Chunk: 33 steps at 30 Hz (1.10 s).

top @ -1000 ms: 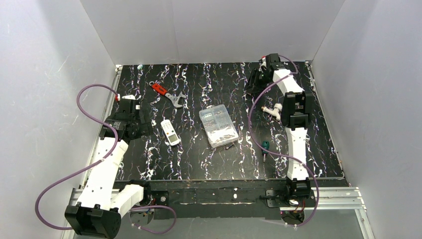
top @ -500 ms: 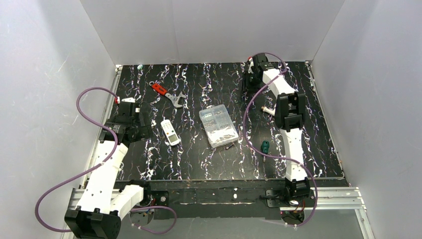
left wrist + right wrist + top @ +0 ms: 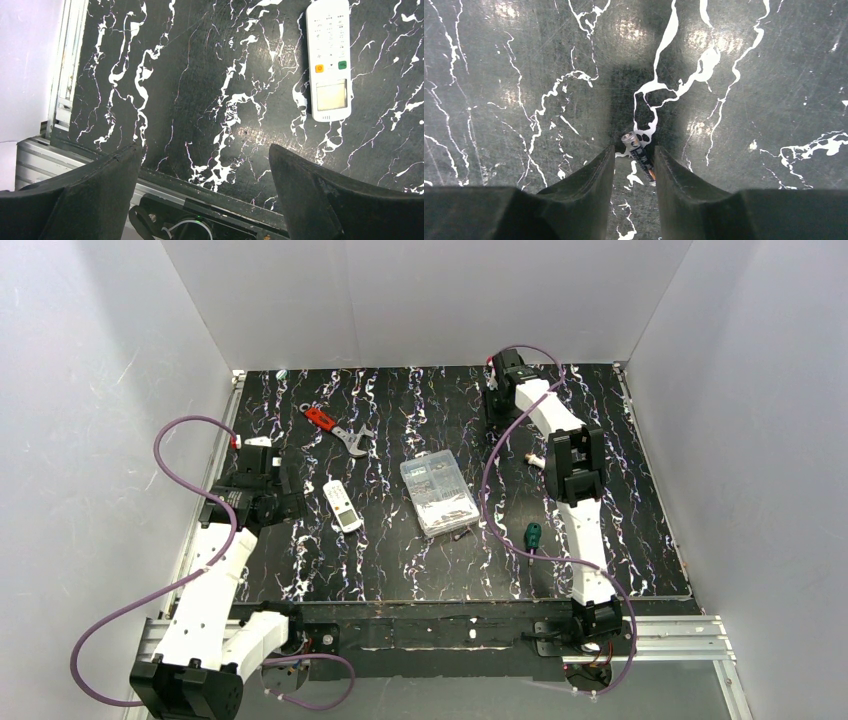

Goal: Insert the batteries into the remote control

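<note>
The white remote control (image 3: pixel 342 506) lies face up left of centre on the black marbled table; in the left wrist view it (image 3: pixel 328 60) shows its display and an orange and a green button. My left gripper (image 3: pixel 270 490) is open and empty, left of the remote; its jaws (image 3: pixel 205 150) stand wide apart over bare table. My right gripper (image 3: pixel 497 392) is low at the far back of the table. Its jaws (image 3: pixel 634 152) stand narrowly apart on either side of a small battery (image 3: pixel 639 156) lying slanted on the table, its lower end against the right finger.
A clear compartment box (image 3: pixel 438 495) lies at the centre. A red-handled wrench (image 3: pixel 338 430) lies behind the remote. A green-handled screwdriver (image 3: pixel 532 535) and a small white part (image 3: pixel 535 458) lie by the right arm. A metal rail (image 3: pixel 67 75) edges the table on the left.
My right arm has swung left along the back of the table, and its gripper now sits over the battery. The left arm has barely moved.
</note>
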Available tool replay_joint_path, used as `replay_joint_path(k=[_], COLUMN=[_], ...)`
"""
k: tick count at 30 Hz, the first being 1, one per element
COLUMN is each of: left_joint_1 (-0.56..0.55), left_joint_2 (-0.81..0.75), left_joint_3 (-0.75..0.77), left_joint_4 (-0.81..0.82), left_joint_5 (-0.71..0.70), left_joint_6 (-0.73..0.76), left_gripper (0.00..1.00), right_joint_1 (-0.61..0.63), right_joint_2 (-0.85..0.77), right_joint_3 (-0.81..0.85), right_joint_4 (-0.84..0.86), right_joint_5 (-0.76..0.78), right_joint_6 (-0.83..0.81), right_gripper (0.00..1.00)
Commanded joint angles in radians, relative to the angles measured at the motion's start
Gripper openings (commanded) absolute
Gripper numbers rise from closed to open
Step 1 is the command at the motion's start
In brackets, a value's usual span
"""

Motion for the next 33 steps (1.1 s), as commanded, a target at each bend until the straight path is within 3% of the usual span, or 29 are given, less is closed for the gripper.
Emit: replay_joint_path(k=[1,6,10,13,18,20,22,25,26,28,33], left_joint_1=[-0.003,-0.002,-0.002,-0.002,-0.002,-0.002,-0.002,-0.002,-0.002,-0.002,-0.002], left_joint_2=[-0.014,-0.013,-0.013,-0.010,-0.007,-0.001,0.008,0.014,0.023,0.056,0.120], left_joint_3=[-0.023,-0.022,-0.017,-0.012,-0.001,0.005,0.032,0.044,0.044,0.042,0.053], left_joint_4=[-0.071,-0.071,-0.071,-0.071,-0.072,-0.072,-0.090,-0.101,-0.101,-0.128,-0.179], left_joint_5=[-0.017,-0.014,-0.007,0.000,0.015,0.054,0.106,0.129,0.145,0.135,0.109], left_joint_6=[-0.002,-0.004,-0.007,-0.010,-0.015,-0.020,-0.033,-0.046,-0.056,-0.115,-0.177], left_gripper=[0.99,0.99,0.99,0.99,0.99,0.99,0.99,0.99,0.99,0.99,0.99], right_joint_1=[0.019,0.028,0.032,0.032,0.035,0.047,0.144,0.175,0.179,0.181,0.181], right_joint_2=[0.005,-0.002,-0.019,-0.088,-0.330,-0.492,-0.635,-0.737,-0.777,-0.865,-0.981], right_joint_3=[-0.045,-0.078,-0.099,-0.164,-0.456,-0.670,-0.986,-1.186,-1.239,-1.246,-1.218], right_joint_4=[-0.121,-0.118,-0.112,-0.085,0.115,0.200,0.268,0.328,0.331,0.304,0.294], right_joint_5=[0.075,0.080,0.064,0.048,0.079,0.035,0.032,0.072,0.078,0.097,0.098], right_joint_6=[0.001,0.022,0.039,0.067,0.133,0.162,0.212,0.305,0.317,0.314,0.301], right_gripper=[0.39,0.27,0.04,0.01,0.01,0.01,0.01,0.01,0.31,0.72,0.78])
